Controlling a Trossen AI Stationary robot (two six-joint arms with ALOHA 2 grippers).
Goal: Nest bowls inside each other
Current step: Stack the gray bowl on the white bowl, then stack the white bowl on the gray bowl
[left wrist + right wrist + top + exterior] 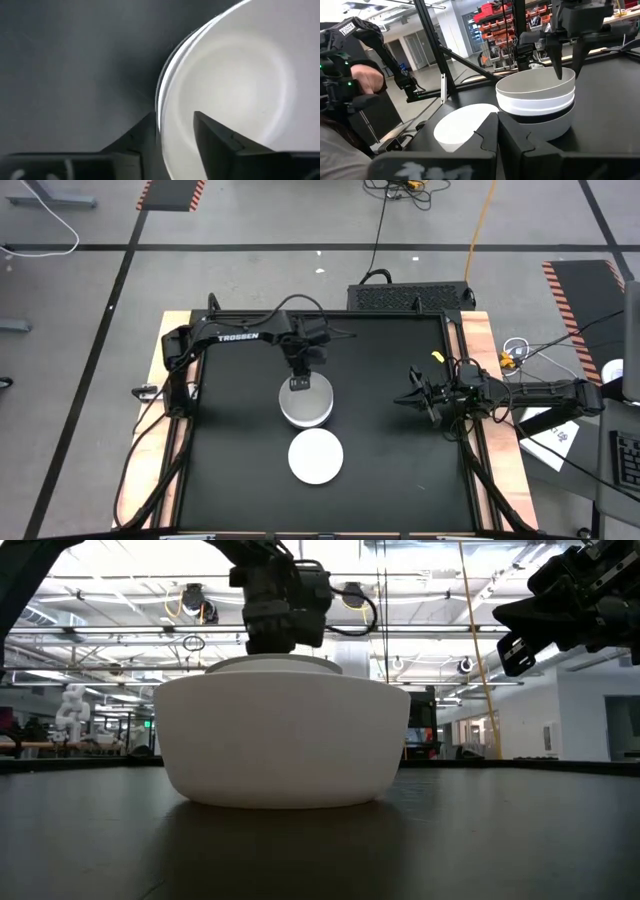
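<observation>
A stack of nested bowls [306, 404] stands mid-table. In the right wrist view it shows a pale top bowl [535, 82], then white, black and white layers below. One white bowl [316, 456] stands alone, upright, nearer the near edge, and fills the low view [285, 740]. My left gripper [298, 383] points down over the stack's far rim, open. One finger [215, 137] is inside the top bowl and one finger [142, 135] is outside it. My right gripper [413, 399] hangs shut above the table's right part, away from the bowls. My left gripper comes from above, pointing down, with its fingers on either side of the top bowl's rim [160, 112] at the stack's far side. A gap shows between the inner finger and the rim. Whether the outer finger touches the rim I cannot tell.
The black tabletop [240, 460] lies bare left and right of the bowls. Wooden edge strips [480, 350] frame the table. Beyond the table's left side, in the right wrist view, a person's hand [365, 80] rests on dark equipment.
</observation>
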